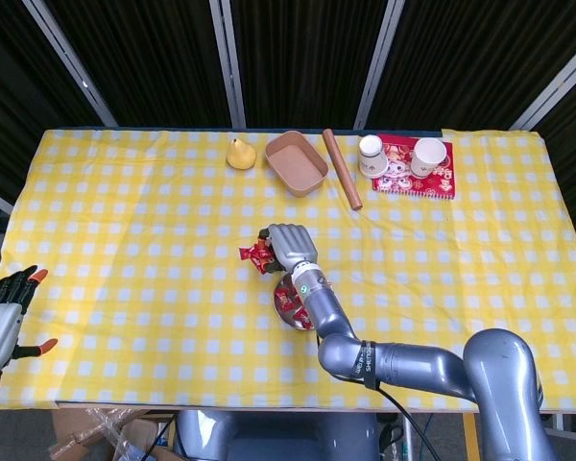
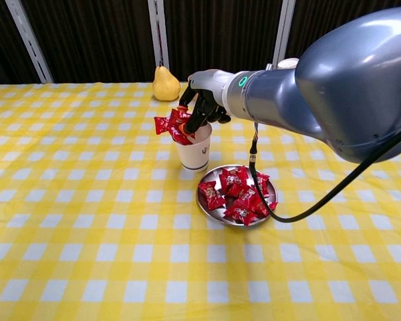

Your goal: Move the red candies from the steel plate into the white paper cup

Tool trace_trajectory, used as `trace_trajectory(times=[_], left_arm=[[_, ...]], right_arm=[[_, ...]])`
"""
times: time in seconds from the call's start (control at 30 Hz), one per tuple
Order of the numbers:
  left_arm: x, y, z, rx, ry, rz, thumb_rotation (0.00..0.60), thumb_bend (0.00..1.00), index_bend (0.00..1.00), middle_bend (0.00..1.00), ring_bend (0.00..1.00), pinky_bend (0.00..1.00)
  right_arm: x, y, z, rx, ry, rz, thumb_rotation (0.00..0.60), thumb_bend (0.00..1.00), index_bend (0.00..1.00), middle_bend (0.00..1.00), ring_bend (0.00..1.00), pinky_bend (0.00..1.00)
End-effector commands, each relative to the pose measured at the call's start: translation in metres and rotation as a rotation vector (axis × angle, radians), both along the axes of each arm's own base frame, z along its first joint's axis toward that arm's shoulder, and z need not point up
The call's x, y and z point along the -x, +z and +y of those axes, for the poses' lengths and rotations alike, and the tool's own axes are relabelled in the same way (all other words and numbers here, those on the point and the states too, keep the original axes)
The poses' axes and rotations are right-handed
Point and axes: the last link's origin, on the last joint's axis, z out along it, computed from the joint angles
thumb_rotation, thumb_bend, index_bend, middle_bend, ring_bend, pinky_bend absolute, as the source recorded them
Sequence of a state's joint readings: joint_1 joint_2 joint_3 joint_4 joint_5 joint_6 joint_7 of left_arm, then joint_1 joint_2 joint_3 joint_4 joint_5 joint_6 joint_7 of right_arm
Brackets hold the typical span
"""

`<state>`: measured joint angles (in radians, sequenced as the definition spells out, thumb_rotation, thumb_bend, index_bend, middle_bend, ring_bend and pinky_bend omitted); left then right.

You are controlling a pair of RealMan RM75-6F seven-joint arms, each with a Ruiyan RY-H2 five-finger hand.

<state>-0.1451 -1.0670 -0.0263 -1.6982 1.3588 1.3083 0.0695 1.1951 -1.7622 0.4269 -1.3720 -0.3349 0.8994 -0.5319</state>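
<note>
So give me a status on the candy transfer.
Nothing visibly done: the white paper cup's inside is hidden. In hand: the right hand holds red wrapped candies at the cup's rim, not yet released. Left: a pile of red candies on the round steel plate.

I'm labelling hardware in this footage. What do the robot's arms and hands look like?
Right arm: glossy silver-grey shell, green indicator light, black cable looping below. Right hand: pale grey back, black fingers. Left hand: grey, with black orange-tipped fingers.
</note>
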Motion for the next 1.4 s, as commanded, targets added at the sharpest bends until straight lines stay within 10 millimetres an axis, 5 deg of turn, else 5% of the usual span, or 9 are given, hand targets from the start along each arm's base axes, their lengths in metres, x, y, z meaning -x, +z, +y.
trace_trajectory(times=[0.03,0.47,1.4], left_arm=[[-0.0001,-0.0001,0.0,0.0,-0.001,0.0,0.6,0.01,0.0,0.0,0.0,0.0],[0.0002,0.0005,0.0001,0.003,0.007,-0.005,0.6,0.01,0.0,0.0,0.0,0.0],[-0.0002,0.0008,-0.0003,0.006,0.014,-0.012,0.6,0.01,0.0,0.0,0.0,0.0]], right_arm=[[-0.0022,0.0009,-0.0003,0.004,0.004,-0.006,0.6,0.56,0.6,0.87,0.93,0.9],[0.0017,-0.0052,-0.0077,0.014,-0.012,0.007,0.6,0.56,0.58,0.87,0.93,0.9],[0.0004,-0.0034,-0.0031,0.008,-0.008,-0.001,0.6,0.56,0.34,0.87,0.93,0.9]])
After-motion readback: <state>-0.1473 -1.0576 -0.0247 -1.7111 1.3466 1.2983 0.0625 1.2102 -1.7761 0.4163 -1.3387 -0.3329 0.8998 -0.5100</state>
